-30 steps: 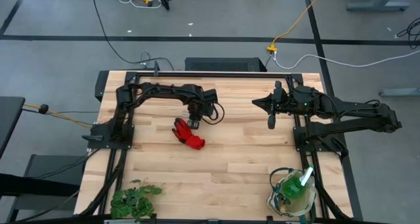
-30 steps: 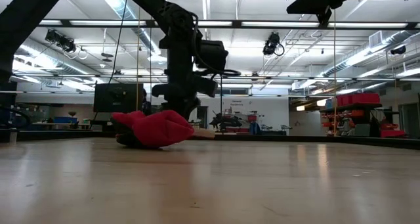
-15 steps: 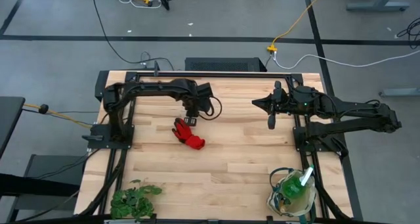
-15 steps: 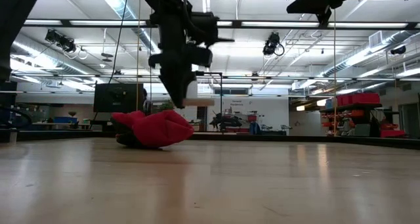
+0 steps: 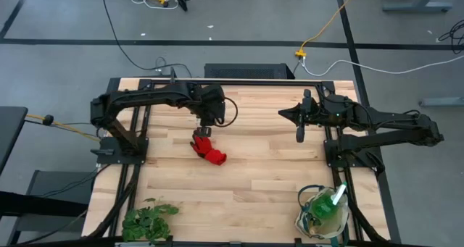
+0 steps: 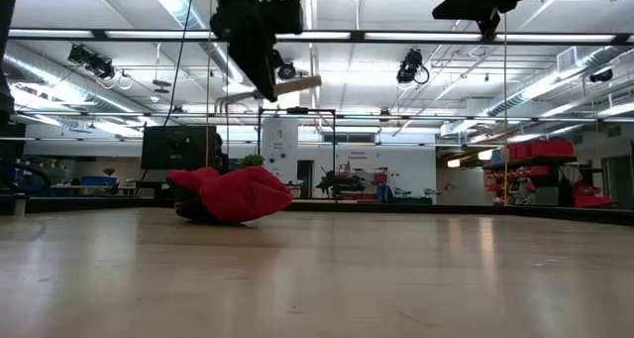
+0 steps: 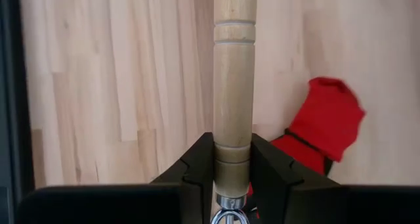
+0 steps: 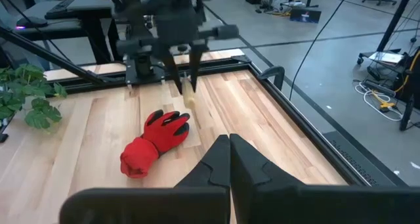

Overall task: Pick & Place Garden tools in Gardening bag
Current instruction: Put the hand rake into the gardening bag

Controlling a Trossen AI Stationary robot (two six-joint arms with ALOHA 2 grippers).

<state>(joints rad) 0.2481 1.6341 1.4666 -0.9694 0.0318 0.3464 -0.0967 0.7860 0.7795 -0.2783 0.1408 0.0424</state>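
A: Where is the left gripper [image 7: 233,168]?

B: Up off the table, above the far end of the red glove [image 5: 209,148]. Its fingers are pinched on a wooden-handled tool [image 7: 233,73], the pale turned handle clamped between the two dark pads. From the low camera the handle end [image 6: 297,83] pokes out to the side of the gripper, high above the tabletop.

A: Which tool is it?

B: Can't tell. Only the wooden handle and a metal ring at its base show in the left wrist view; the working end is hidden.

A: And the glove?

B: Lying flat on the wooden table [image 5: 254,182], left of centre, touching neither gripper. The right wrist view shows its fingers pointing toward the left arm's side and its cuff toward the camera.

A: The right gripper [image 8: 230,148]?

B: Waiting above the table's far right part, well apart from the glove. Its two fingers are pressed together with nothing between them.

A: The gardening bag?

B: Near corner on the right, at the table's edge [image 5: 322,212]. A green spray bottle [image 5: 328,202] with a white top stands inside it. The plant bunch [image 5: 147,219] sits at the opposite near corner, on the left.
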